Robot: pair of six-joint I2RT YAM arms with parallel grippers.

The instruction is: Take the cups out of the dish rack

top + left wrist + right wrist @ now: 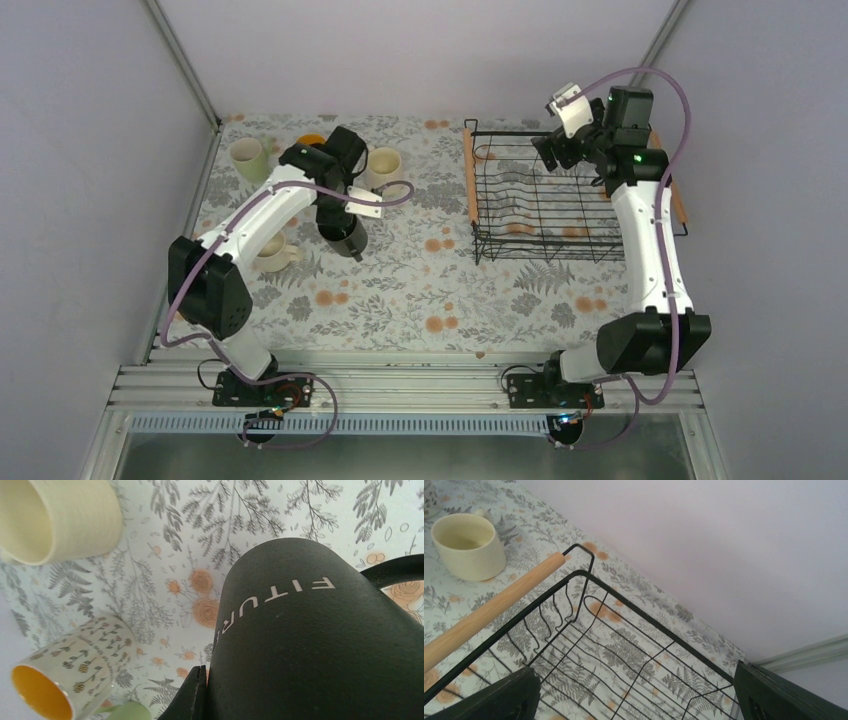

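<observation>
Left gripper (345, 226) pinches the black mug (320, 645); it sits 9 o'clock of the rack (469, 185). Right gripper (636, 695) hangs spread over the rack's 12 o'clock edge

In my left wrist view the black mug (320, 645) runs off the right and bottom edges, hiding my left gripper (202, 702) but for one finger at bottom centre. The pale green cup (131, 712) is a blurred sliver at the bottom edge. From above, my left arm (270, 205) covers most of the patterned cup (311, 139).
</observation>
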